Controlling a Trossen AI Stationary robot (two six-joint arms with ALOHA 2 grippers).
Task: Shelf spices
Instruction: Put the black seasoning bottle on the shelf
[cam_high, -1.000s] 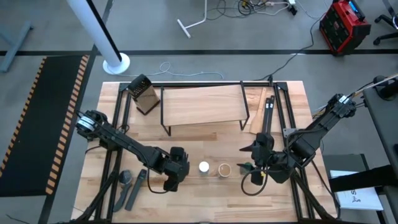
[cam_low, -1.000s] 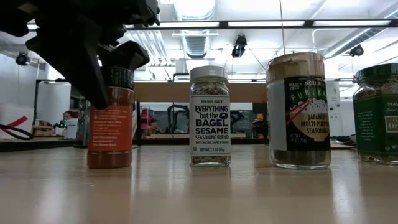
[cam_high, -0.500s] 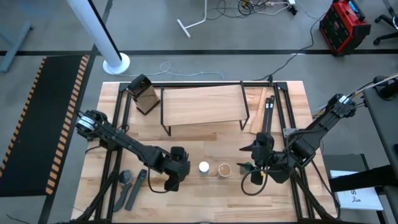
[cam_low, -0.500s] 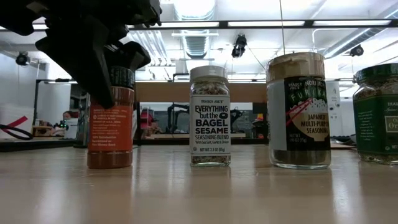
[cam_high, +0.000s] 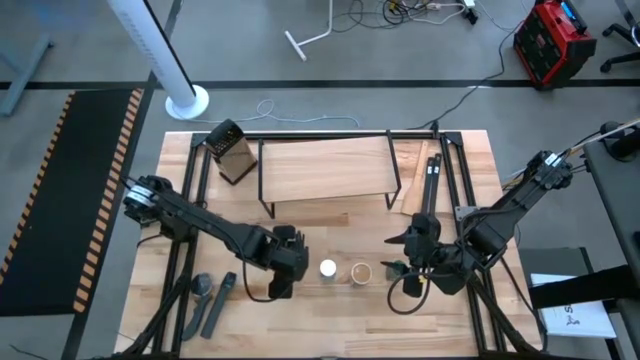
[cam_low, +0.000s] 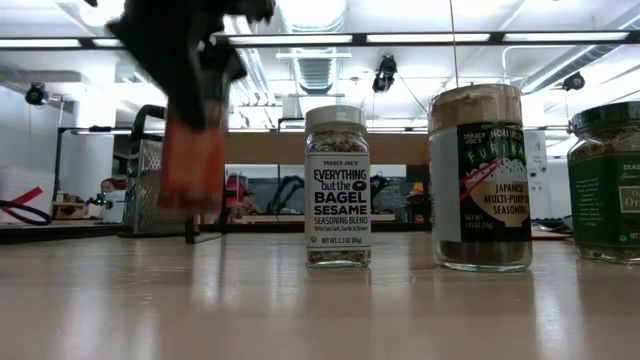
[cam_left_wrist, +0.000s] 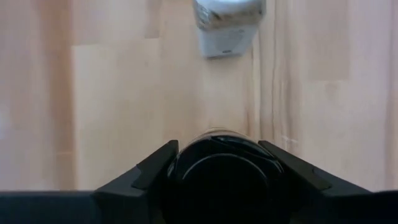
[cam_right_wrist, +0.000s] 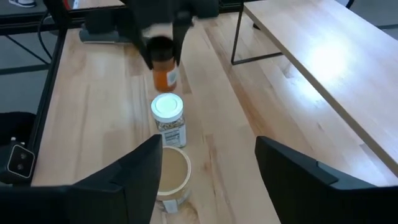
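My left end effector (cam_high: 283, 268) is clamped on the black-topped orange spice jar (cam_low: 192, 165), which hangs clear of the counter (cam_high: 330, 310), just beside the white-topped Everything but the Bagel jar (cam_low: 337, 187). The tan-topped furikake jar (cam_low: 479, 178) and the green jar (cam_low: 608, 183) stand in the same row. My right end effector (cam_high: 412, 268) waits near the green jar, fingers apart. I judge this the carry step for the first jar. Next I must swing it over to the empty shelf (cam_high: 325, 167) beyond and set it down upright, clear of the box grater (cam_high: 232, 151).
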